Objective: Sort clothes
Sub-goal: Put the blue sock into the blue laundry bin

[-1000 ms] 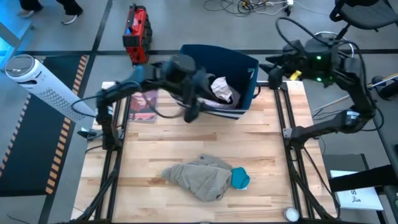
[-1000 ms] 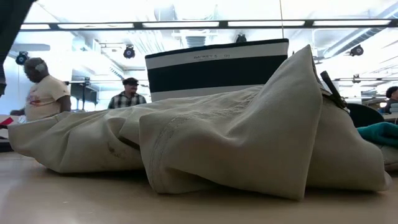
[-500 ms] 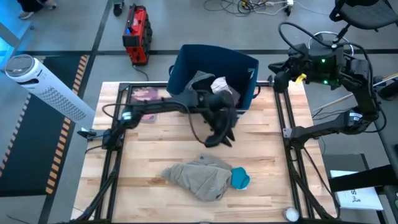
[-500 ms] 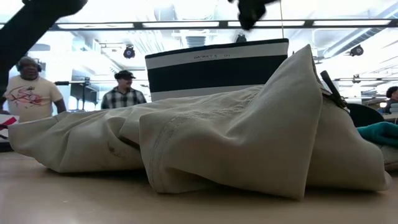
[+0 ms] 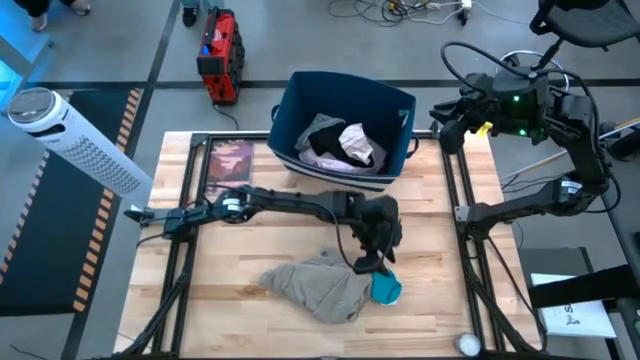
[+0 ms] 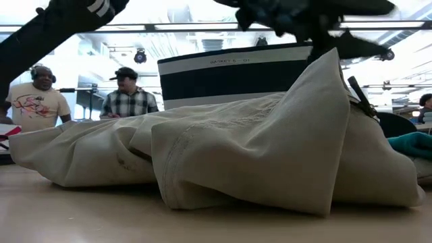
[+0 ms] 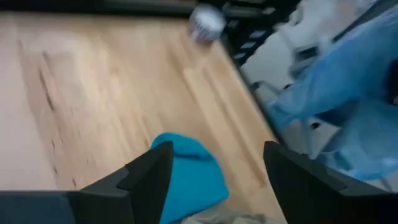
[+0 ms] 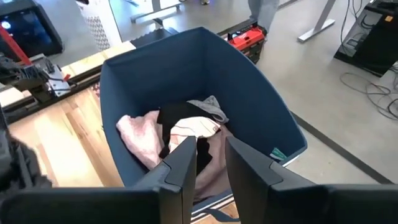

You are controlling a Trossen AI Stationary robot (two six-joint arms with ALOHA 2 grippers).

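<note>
A grey-beige garment (image 5: 315,285) lies crumpled on the table near the front, and it fills the low view (image 6: 236,155). A small teal garment (image 5: 388,289) lies against its right end. My left gripper (image 5: 370,262) is open well above the teal garment (image 7: 186,177), fingers slanting down and touching nothing. The navy bin (image 5: 392,110) at the back holds pale pink (image 8: 140,140), black (image 8: 180,118) and grey (image 5: 320,130) clothes. My right gripper (image 8: 211,171) is open with a narrow gap, empty, held just to the right of the bin.
A flat pink-covered book (image 5: 228,160) lies at the back left beside the bin. Bare wood shows between the bin and the garments and along the table's left half. A small white round object (image 5: 468,343) sits at the front right corner. People stand in the room beyond (image 6: 128,101).
My left gripper has swung from beside the bin toward the table's near edge and right, and has come down over the teal garment. The garments on the table have stayed where they were.
</note>
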